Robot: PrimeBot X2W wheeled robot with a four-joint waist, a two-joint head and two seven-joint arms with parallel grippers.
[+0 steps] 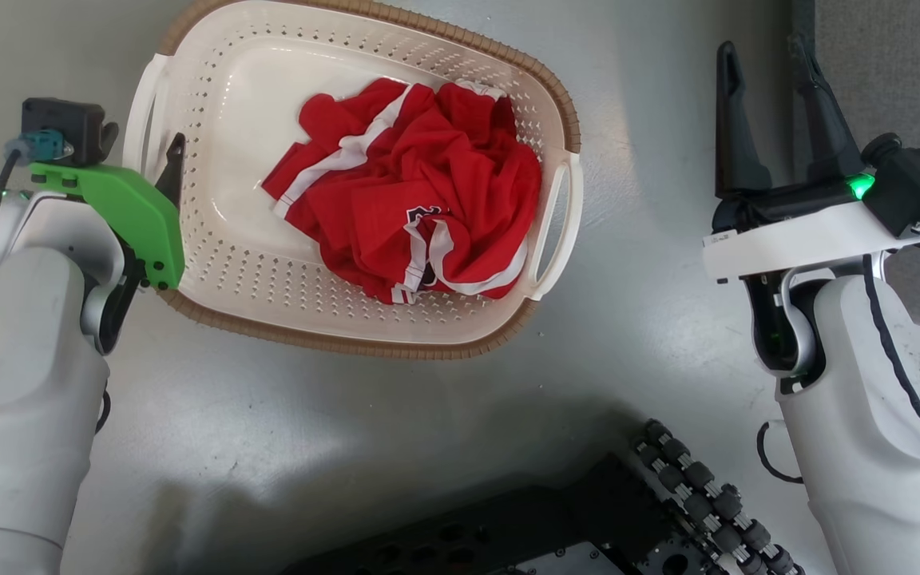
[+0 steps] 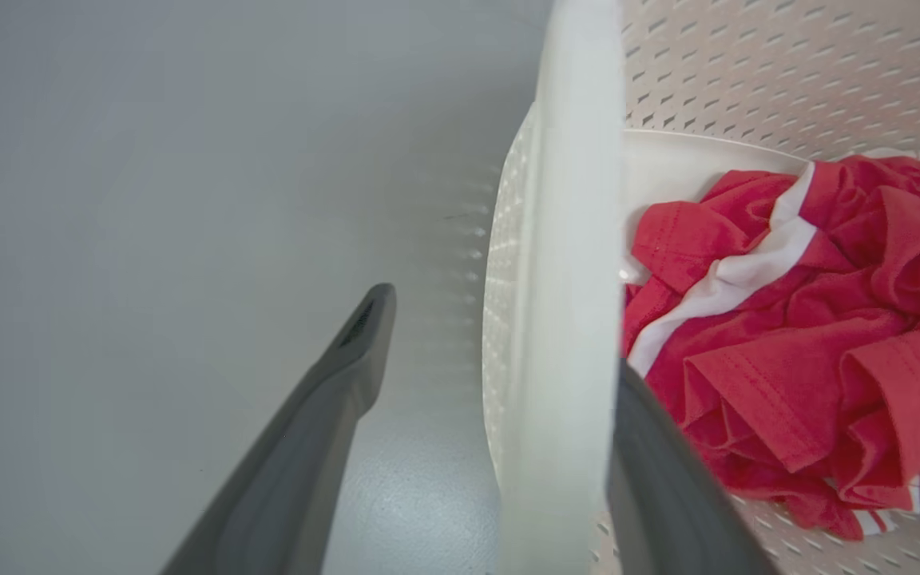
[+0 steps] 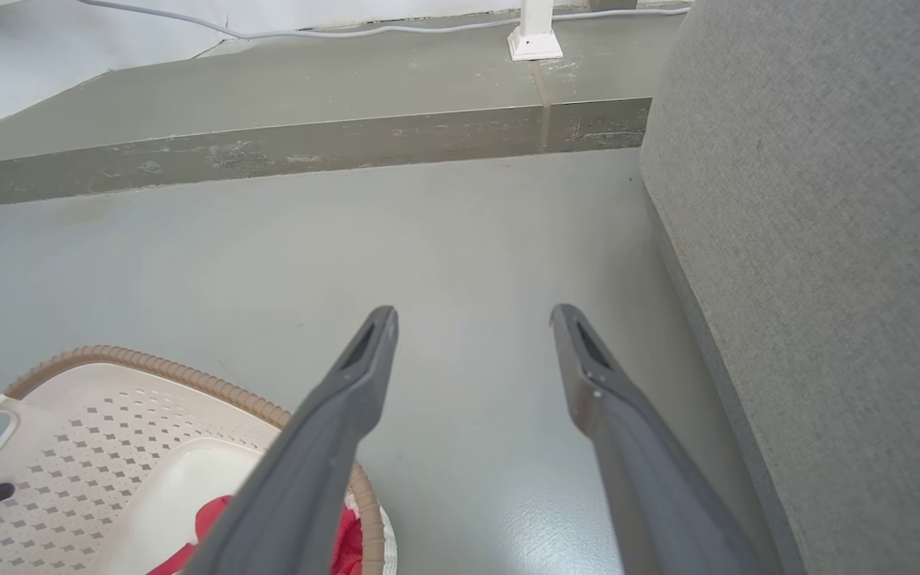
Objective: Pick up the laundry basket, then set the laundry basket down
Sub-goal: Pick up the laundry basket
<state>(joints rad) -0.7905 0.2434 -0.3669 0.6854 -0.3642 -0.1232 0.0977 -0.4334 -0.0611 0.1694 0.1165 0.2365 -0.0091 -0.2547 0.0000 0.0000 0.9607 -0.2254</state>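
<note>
**Colour Reference**

Identify the laundry basket (image 1: 228,263) by its cream-white body, diamond perforations and brown ribbed rim. The garment (image 1: 428,200) is red with white stripes. The floor (image 1: 636,335) is plain grey. The right gripper (image 1: 763,56) is dark grey.
</note>
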